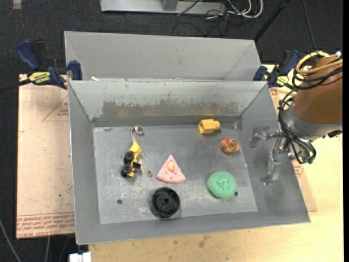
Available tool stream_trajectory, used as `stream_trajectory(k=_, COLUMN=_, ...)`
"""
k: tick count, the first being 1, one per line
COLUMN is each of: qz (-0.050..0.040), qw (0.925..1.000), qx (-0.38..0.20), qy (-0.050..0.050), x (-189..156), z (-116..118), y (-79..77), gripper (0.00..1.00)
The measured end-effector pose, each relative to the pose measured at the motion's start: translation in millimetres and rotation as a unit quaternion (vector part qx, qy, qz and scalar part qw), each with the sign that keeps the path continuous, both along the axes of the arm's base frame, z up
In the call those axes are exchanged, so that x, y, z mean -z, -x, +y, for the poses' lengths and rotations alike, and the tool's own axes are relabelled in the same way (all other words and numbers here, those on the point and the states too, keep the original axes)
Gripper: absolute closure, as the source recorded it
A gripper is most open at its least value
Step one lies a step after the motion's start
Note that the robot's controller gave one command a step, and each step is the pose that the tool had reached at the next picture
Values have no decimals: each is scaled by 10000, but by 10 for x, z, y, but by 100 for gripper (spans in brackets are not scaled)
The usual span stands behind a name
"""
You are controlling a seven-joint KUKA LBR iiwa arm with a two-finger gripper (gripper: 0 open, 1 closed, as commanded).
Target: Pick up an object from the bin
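Light wooden boards lie on three sides of the grey metal bin (82, 162), which is seen from above with sloped walls and a flat floor. The gripper (270, 160) hangs over the bin's right-hand wall, just beyond the edge of the floor. Whether it is open or closed cannot be told, and no object is seen in its grasp. Nearest to it, and still apart from it, are a small orange-brown ball (229, 145) and a green round pad (222, 184) on the right part of the floor. A yellow block (209, 126) lies further off, close to the back wall. At mid-floor lies a pink wedge (170, 169) with yellow spots, and a black ribbed disc (164, 202) sits near the front edge. At the left lies a yellow-and-black toy (131, 161) with a thin wire loop. All six objects rest singly on the floor, well separated. Judged from this layout, the pick is not yet made; choosing an object, descending, closing and lifting all remain.
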State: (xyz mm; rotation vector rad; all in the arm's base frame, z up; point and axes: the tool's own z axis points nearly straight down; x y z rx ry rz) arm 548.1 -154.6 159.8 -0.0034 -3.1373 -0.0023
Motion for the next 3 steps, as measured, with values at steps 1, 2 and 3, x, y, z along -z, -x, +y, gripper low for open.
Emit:
stream_trajectory(k=1, qz=-26, qw=9995, qx=300, qy=3, x=-68, z=40, y=38, gripper=0)
stream_trajectory(k=2, qz=-81, qw=9984, qx=555, qy=20, x=304, z=435, y=-276, gripper=0)
stream_trajectory(k=3, qz=-28, qw=9998, qx=221, qy=-7, x=515, z=667, y=38, gripper=0)
